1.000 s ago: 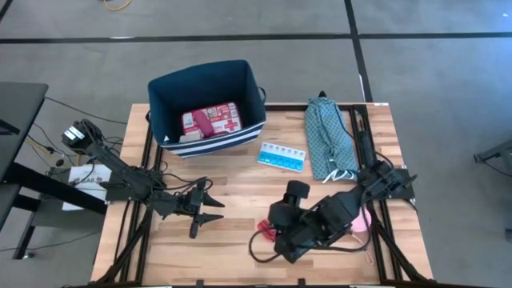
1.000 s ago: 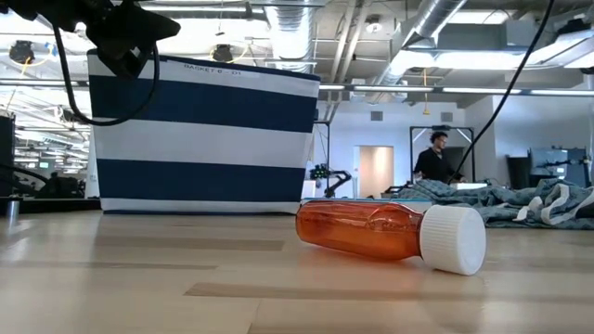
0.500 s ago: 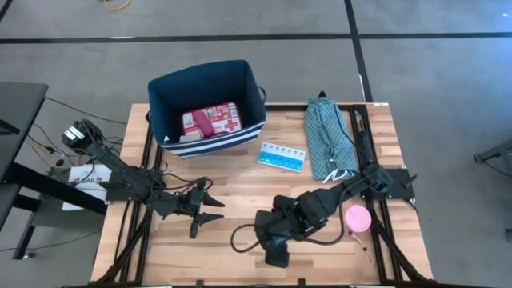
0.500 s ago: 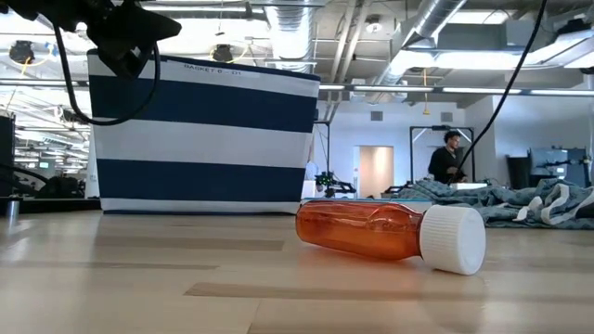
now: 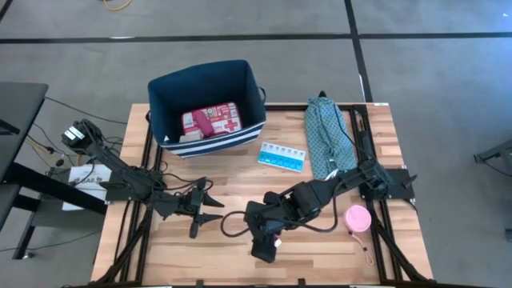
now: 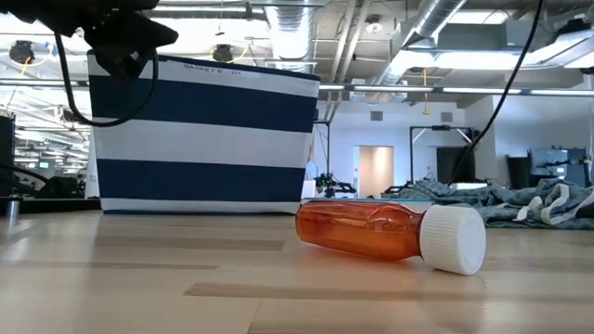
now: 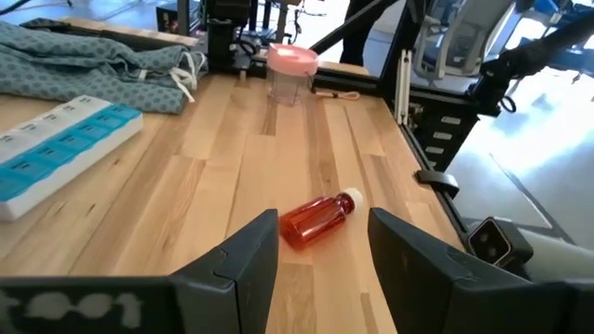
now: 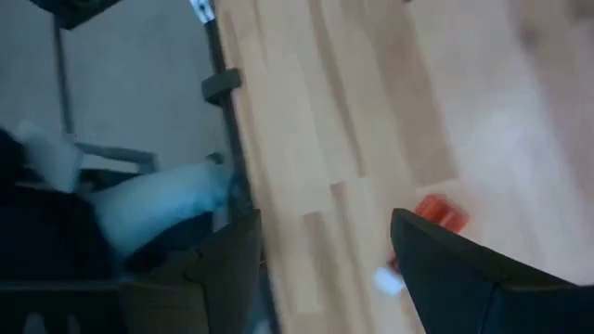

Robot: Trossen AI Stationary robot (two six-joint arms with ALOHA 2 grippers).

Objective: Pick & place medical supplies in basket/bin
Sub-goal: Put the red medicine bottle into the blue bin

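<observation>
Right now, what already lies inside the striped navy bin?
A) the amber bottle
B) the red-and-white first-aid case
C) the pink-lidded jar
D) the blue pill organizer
B: in the high view the first-aid case sits inside the bin, while the pill organizer, the bottle and the pink-lidded jar are all out on the table.

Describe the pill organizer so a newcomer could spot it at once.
Start at the navy bin at the table's far edge. Just right of its front corner, before the teal cloth, lies the pill organizer: a flat light-blue strip of small lidded compartments, the only segmented item.
</observation>
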